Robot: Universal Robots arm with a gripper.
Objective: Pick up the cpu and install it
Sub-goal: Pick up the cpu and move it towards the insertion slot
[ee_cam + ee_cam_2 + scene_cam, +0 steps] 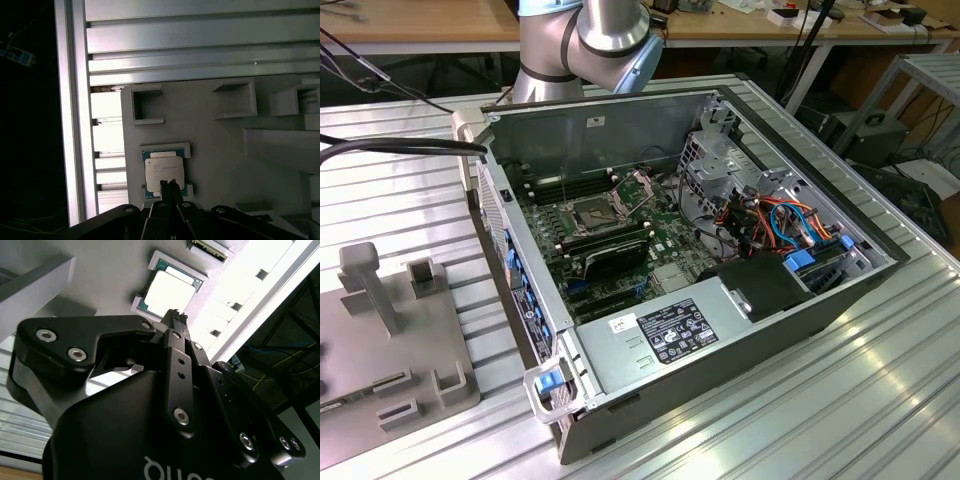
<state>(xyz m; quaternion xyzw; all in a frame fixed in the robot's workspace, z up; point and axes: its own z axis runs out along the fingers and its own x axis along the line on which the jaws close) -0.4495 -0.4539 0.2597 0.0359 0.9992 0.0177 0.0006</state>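
Grey tray (215, 160) — cpu (164, 169) near hand (170, 184).

Silvery cpu (163, 170), flat in holder (187, 148)

The exterior view looks down at a slant, from some way off, on the open computer case (690, 250) and the grey tray (420, 335) at the exterior view's lower left. Both wrist views look closely past the gripper (175, 316) at the cpu (170, 292) on that tray.
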